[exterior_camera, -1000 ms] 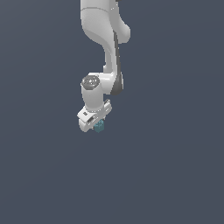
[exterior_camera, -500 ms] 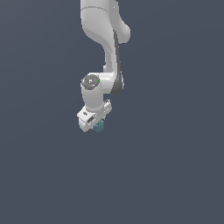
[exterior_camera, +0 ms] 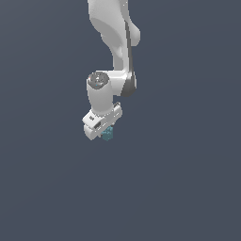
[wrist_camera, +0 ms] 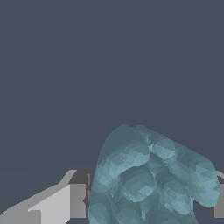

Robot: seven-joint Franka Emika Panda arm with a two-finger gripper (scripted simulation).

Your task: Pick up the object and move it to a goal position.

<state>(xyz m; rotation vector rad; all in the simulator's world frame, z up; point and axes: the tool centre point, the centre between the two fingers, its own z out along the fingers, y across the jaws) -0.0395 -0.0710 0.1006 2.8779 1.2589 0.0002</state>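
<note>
The object point(exterior_camera: 108, 133) is a small teal-blue bumpy chunk, peeking out just below the white hand of the arm in the exterior view. My gripper point(exterior_camera: 104, 133) is shut on it and holds it in the air over the plain dark grey ground. In the wrist view the object point(wrist_camera: 151, 175) looms large and lumpy. It sits pressed against one grey finger point(wrist_camera: 72, 199), while the other finger barely shows at the picture's edge behind the chunk.
The white arm point(exterior_camera: 113, 42) comes down from the top of the exterior view. Around it there is only uniform dark grey background.
The gripper with the object has risen slightly and the wrist has turned a little. The grip on the chunk is unchanged.
</note>
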